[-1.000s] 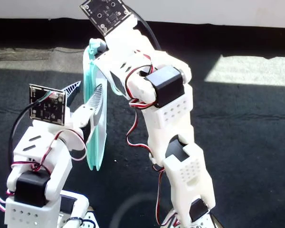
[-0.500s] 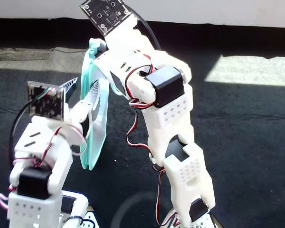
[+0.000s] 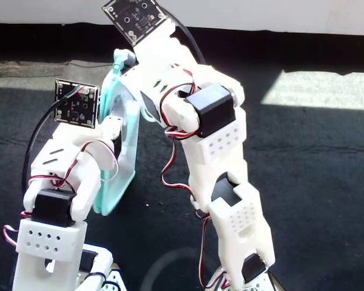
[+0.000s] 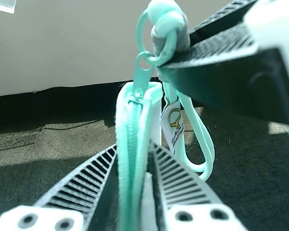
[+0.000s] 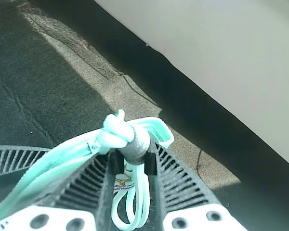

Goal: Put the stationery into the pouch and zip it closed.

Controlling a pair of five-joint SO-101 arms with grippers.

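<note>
Mint pouch [image 3: 126, 160] aloft, zip [image 4: 131, 159] seemingly closed.

The pouch [image 3: 127, 160] is soft, matt mint fabric with a cloth-taped zipper [image 4: 130, 163]. Its pull cord [image 4: 203, 144] looks like soft, matt textile. The jaws are ribbed matt black plastic and the arm casings [image 3: 230, 157] matt white plastic. The dark surface [image 3: 315, 182] is rough, fibrous cloth.
</note>
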